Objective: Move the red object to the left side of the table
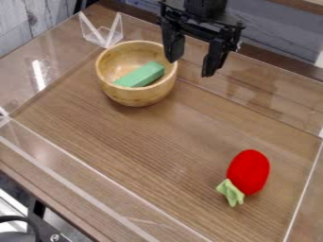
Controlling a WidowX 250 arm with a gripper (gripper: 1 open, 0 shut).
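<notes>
The red object [248, 172], a small rounded toy fruit with a light green leafy stub pointing toward the front, lies on the wood-grain table [151, 142] near its front right corner. My gripper [191, 60] hangs at the back centre, pointing down, open, with nothing between its black fingers. It is well apart from the red object, up and to the left of it in the picture, just right of the bowl.
A wooden bowl [138, 90] holding a green block [139, 75] sits at the back left, beside the gripper. Low clear acrylic walls [307, 189] edge the tabletop on all sides.
</notes>
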